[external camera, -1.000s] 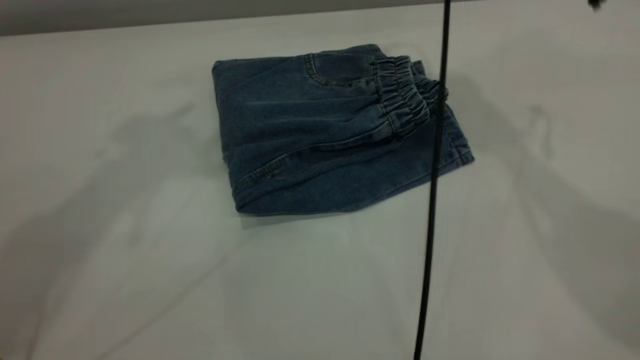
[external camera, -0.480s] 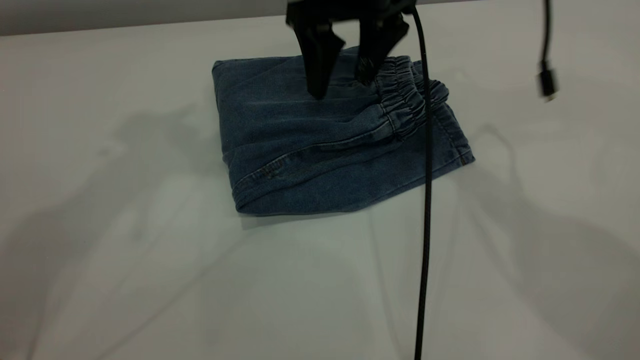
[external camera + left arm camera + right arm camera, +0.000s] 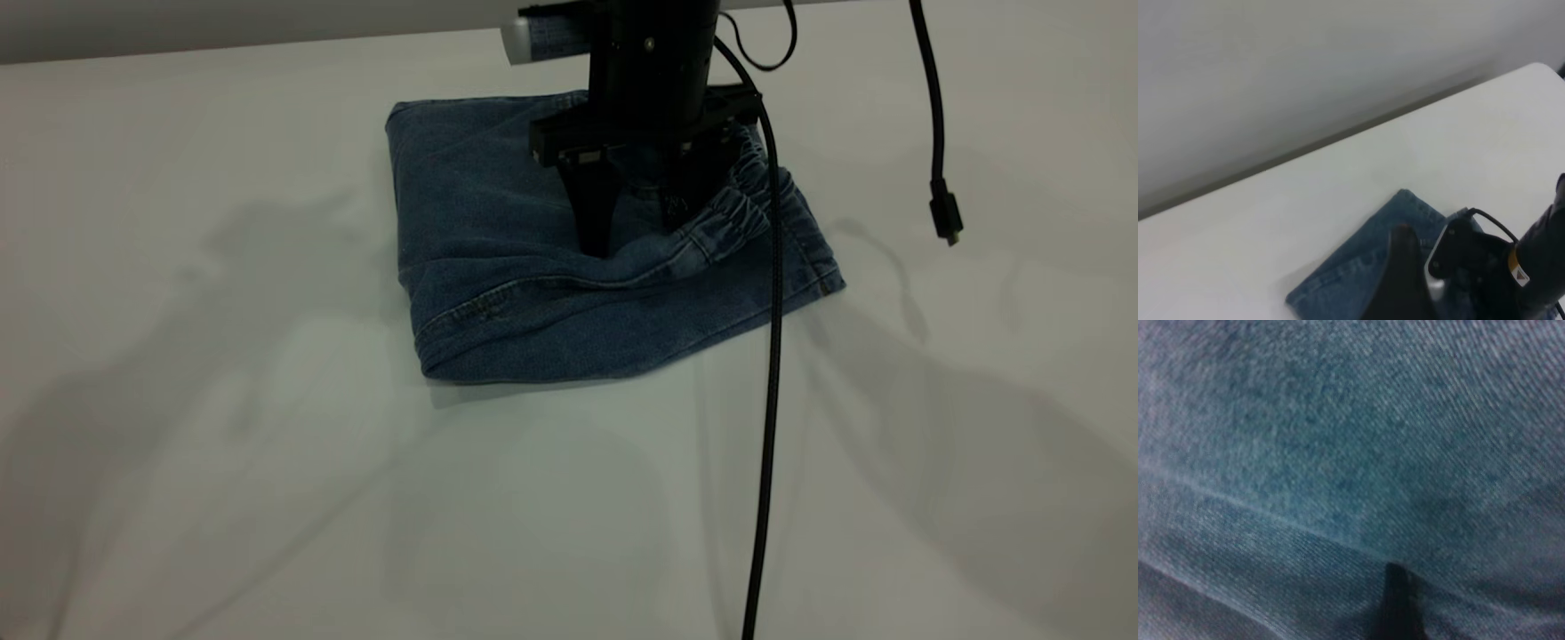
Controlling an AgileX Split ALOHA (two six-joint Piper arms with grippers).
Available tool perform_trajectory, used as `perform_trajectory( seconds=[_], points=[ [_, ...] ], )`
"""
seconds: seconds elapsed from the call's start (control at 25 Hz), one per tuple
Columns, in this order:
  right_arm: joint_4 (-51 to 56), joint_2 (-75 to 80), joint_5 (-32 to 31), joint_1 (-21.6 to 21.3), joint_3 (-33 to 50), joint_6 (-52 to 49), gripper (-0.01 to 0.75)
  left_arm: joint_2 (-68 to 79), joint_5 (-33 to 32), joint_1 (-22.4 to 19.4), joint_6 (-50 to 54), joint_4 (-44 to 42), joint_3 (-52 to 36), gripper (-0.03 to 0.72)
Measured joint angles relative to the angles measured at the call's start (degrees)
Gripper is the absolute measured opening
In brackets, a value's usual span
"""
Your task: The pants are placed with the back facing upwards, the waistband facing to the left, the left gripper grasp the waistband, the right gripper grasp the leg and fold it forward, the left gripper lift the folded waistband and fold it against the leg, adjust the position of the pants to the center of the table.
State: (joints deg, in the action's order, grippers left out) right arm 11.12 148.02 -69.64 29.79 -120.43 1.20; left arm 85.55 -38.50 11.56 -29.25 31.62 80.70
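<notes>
The blue denim pants (image 3: pixel 533 293) lie folded into a compact stack at the far middle of the table, with the elastic waistband (image 3: pixel 738 209) on top toward the right. My right gripper (image 3: pixel 636 222) has come straight down on the stack, open, both fingers pressed into the top layer just left of the waistband. The right wrist view is filled with denim (image 3: pixel 1338 453) and one dark fingertip (image 3: pixel 1398 600). The left wrist view looks down from higher up on the pants (image 3: pixel 1351 280) and the right gripper (image 3: pixel 1471 267). The left gripper is outside the exterior view.
A black cable (image 3: pixel 769 400) hangs from the right arm across the pants' right side down to the near edge. A second cable ends in a loose plug (image 3: pixel 945 218) dangling at the right. The pale table (image 3: pixel 267 489) stretches around the pants.
The right gripper dropped from the top of the view onto the pants and now presses in. The waistband bunched and shifted slightly. The dangling plug swung lower and leftward.
</notes>
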Motion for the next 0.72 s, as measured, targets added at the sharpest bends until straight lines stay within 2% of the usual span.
perform_trajectory(
  seconds=[0.28,0.72],
  points=[
    [-0.6,0.0,-0.2,0.0,0.0,-6.9,0.456,0.0,-1.8,0.0,-0.1,0.1,0.0,0.521],
    [-0.4,0.1,0.0,0.0,0.0,-26.7,0.454,0.0,-1.8,0.0,0.0,1.1,0.0,0.517]
  ],
)
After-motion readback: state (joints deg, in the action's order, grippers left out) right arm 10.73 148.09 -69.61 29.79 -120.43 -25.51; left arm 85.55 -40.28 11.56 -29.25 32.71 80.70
